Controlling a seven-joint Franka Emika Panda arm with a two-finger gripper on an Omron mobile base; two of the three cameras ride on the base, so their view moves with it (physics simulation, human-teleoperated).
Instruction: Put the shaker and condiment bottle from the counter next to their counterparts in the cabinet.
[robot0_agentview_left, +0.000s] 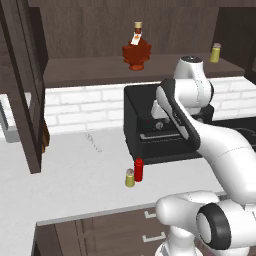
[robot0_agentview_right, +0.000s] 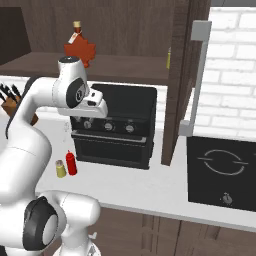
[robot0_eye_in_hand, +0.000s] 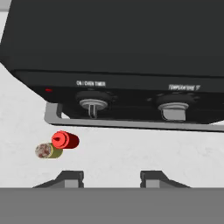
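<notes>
- Hand view: gripper (robot0_eye_in_hand: 111, 177) hangs above the counter (robot0_eye_in_hand: 131, 153) before the black oven (robot0_eye_in_hand: 113, 39), fingers standing wide apart, pinching nothing.
- Shaker (robot0_agentview_left: 130, 178) and red bottle (robot0_agentview_left: 138, 169) stand touching on the counter, before the oven.
- Twin shaker (robot0_agentview_left: 215, 52) and leaf-shaped bottle (robot0_agentview_left: 136, 49) stand well apart on the cabinet (robot0_agentview_left: 90, 67) shelf.
</notes>
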